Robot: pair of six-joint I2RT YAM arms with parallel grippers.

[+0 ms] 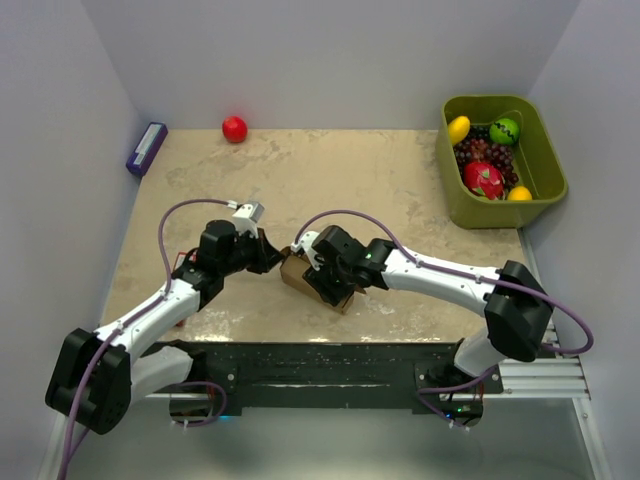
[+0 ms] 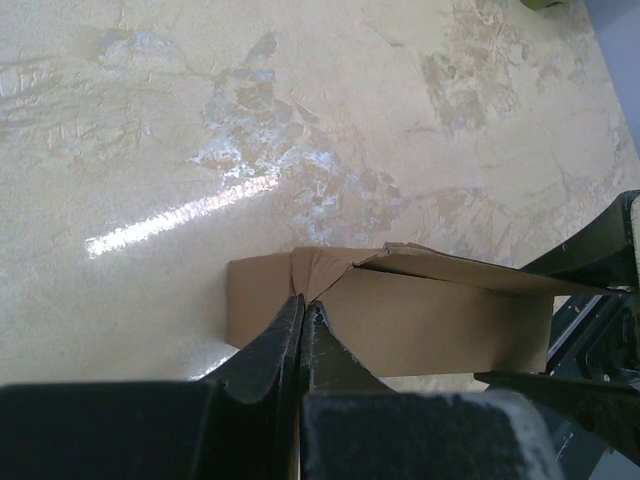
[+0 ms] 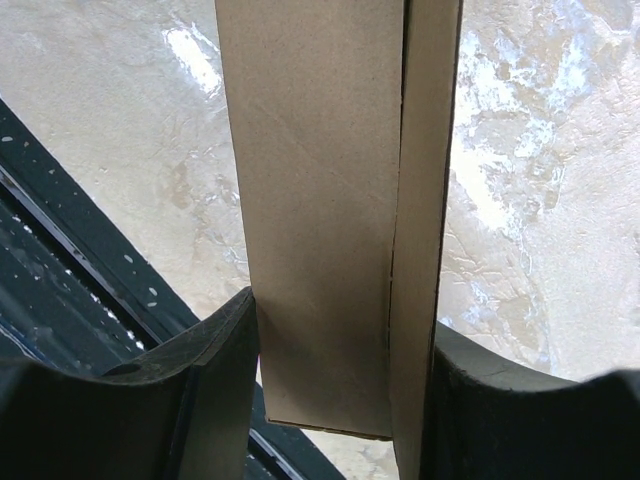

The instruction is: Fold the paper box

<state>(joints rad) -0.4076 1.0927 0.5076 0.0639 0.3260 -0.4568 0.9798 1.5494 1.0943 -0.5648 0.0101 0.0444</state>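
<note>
The paper box [image 1: 296,272] is a small brown cardboard box near the table's front middle. My right gripper [image 1: 320,280] is shut on it, with one finger [image 3: 215,380] pressed on each long side of the box [image 3: 320,200]. My left gripper [image 1: 272,258] is shut. Its tips [image 2: 303,303] touch the folded end flap at the left end of the box [image 2: 430,320], whose top edge flap stands slightly lifted. I cannot tell whether any cardboard is pinched between the left fingers. The right fingers [image 2: 590,260] show at the far right of the left wrist view.
A green bin [image 1: 545,170] of toy fruit stands at the back right. A red ball [image 1: 234,128] and a purple box [image 1: 146,148] lie at the back left. The black base rail [image 1: 320,365] runs along the near edge. Walls close in on three sides.
</note>
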